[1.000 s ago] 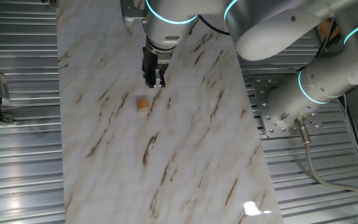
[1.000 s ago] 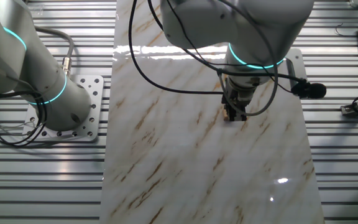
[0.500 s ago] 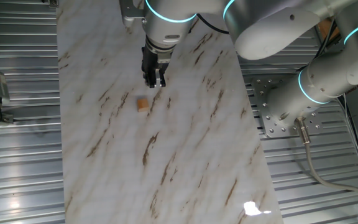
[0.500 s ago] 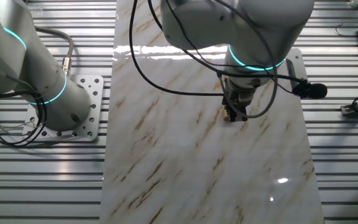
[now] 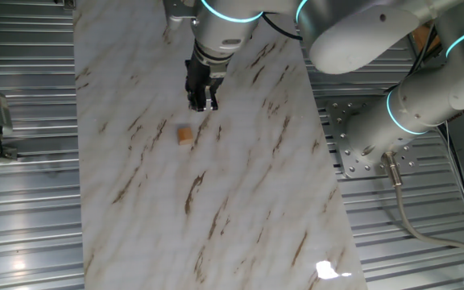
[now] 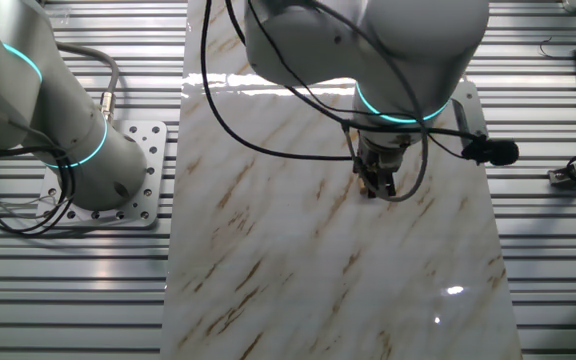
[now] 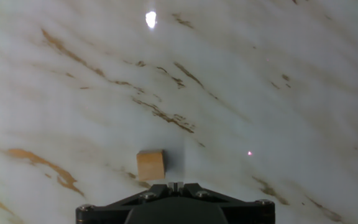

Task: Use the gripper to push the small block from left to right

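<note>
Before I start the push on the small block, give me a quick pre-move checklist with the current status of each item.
1. Small block in view and resting flat on the marble table: ok.
2. Pincer shut so the fingers form one pushing face: ok, the hand view shows the tips together.
3. Pincer apart from the block, no contact yet: ok.
4. Pincer low enough to meet the block's side: not ok, the fingers are still well above the block.
5. Pincer lined up on the block's pushing side: not ok, in the hand view the block sits left of the tips.
6. Marble around the block free of obstacles: ok.
</note>
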Controlling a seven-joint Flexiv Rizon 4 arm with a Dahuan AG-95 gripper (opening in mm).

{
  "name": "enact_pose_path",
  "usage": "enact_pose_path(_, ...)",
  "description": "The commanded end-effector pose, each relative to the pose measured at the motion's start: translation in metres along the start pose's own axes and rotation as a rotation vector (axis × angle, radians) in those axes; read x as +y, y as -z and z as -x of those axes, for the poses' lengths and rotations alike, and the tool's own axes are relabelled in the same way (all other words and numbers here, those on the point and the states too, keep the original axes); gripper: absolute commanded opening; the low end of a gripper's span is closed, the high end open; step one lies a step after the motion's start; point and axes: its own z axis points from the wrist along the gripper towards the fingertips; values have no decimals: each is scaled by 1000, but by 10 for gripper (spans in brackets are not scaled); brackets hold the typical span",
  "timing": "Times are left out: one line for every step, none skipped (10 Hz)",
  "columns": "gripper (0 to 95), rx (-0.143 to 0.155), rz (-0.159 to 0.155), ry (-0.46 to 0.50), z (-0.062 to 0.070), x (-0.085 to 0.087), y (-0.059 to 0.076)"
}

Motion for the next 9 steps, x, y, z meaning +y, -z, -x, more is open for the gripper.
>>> enact_pose_path(0,21,12,-8,1,0,-1)
enact_pose_path(0,26,16,-9,1,0,-1)
enact_pose_path(0,45,20,-12,1,0,-1)
enact_pose_path(0,60,16,-14,1,0,-1)
enact_pose_path(0,59,12,-14,1,0,-1)
enact_pose_path(0,49,-6,-12,1,0,-1)
enact_pose_path(0,35,-26,-12,1,0,-1)
enact_pose_path(0,22,-58,-16,1,0,-1)
enact_pose_path(0,19,-67,-31,1,0,-1)
